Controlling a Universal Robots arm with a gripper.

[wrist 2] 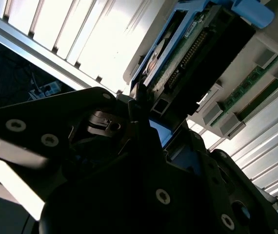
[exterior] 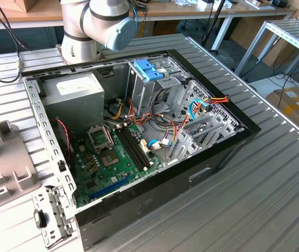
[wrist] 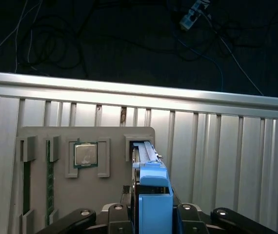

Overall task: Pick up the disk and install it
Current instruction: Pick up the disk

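Note:
The disk (wrist: 151,187) stands on edge in a slot of a grey holder tray (wrist: 41,134), its blue side rail facing the first wrist camera. My gripper (wrist: 152,214) sits astride it, with black fingers (wrist: 117,214) pressed against both sides of the blue rail. In the second wrist view the disk (wrist 2: 188,53) shows its green circuit board and connector edge, and the gripper (wrist 2: 153,126) grips its near end. The open computer case (exterior: 212,157) lies in the middle of the exterior view, with a metal drive cage topped by a light-blue latch (exterior: 148,68).
The holder tray also carries a processor chip (wrist: 85,154) and memory sticks (wrist: 49,185). Beyond it runs the ribbed table's edge rail (wrist: 139,90). Inside the case are a grey power supply (exterior: 78,92), a green motherboard (exterior: 113,157) and loose cables (exterior: 212,102). The arm's base (exterior: 86,31) stands behind the case.

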